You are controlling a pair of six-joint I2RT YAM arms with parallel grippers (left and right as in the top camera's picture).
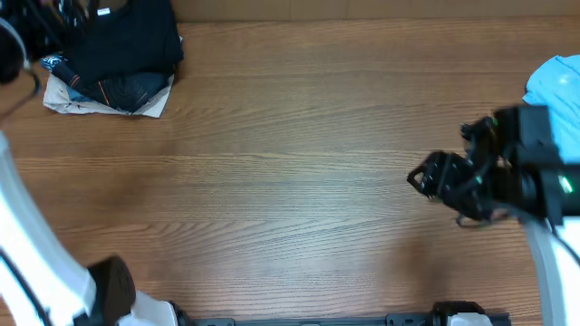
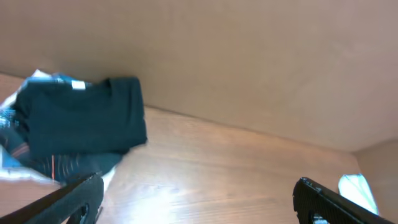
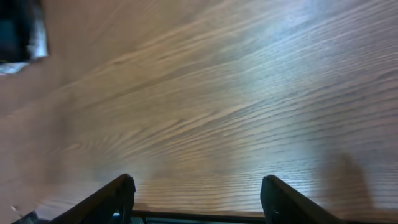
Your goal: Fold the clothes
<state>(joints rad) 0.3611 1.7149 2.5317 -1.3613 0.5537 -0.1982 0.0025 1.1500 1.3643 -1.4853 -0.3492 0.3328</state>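
The only label in sight is the small white neck label (image 1: 104, 12) on the black shirt (image 1: 127, 41); it is too small for any writing to be read. From the left wrist the same label shows as a pale, blurred patch at the shirt's far edge, again unreadable. No brand marks can be made out elsewhere.

The black shirt lies folded at the far left of the wooden surface (image 1: 290, 163), on top of a small pile (image 1: 109, 92) – a dark garment with thin orange stitching under it, and a pale fabric at the bottom that sticks out at the near and left sides. The light blue T-shirt (image 1: 557, 86) sits at the far right edge of the surface, partly cut off by the frame and partly hidden by the right arm (image 1: 535, 172).

The left pincer (image 2: 199, 208) stands wide, its two fingers (image 2: 68, 202) at the bottom corners of the left wrist view with nothing between them. Beyond it are the black shirt pile on the left, a sliver of light blue cloth on the right, and a plain tan wall (image 2: 249, 62) behind the surface.

The right pincer (image 1: 426, 177) hangs over bare wood right of centre, well apart from the pile and near the blue T-shirt. Its jaws are parted – only wood grain shows between the fingers (image 3: 118, 199) – and it holds nothing.
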